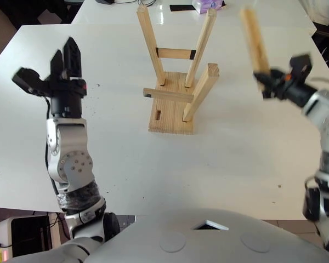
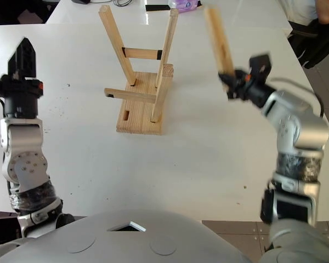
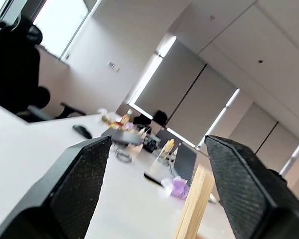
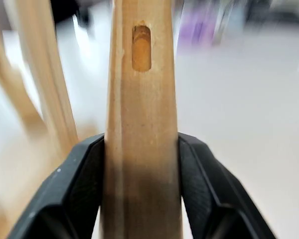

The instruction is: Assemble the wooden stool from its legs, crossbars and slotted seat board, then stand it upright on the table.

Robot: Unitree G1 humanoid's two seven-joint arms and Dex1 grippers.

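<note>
Now the right gripper [image 2: 230, 82] squeezes the last leg [image 2: 218, 41] high on the right, the left gripper [image 1: 66, 60] hangs wide open, and that leg should drop straight into the empty slot [image 1: 158, 115] of the seat board [image 1: 172, 125] lying mid-table.

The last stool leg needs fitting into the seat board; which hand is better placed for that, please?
Right. The right hand is shut on the loose leg, held up beside the seat board; the left hand is open and empty.
</note>
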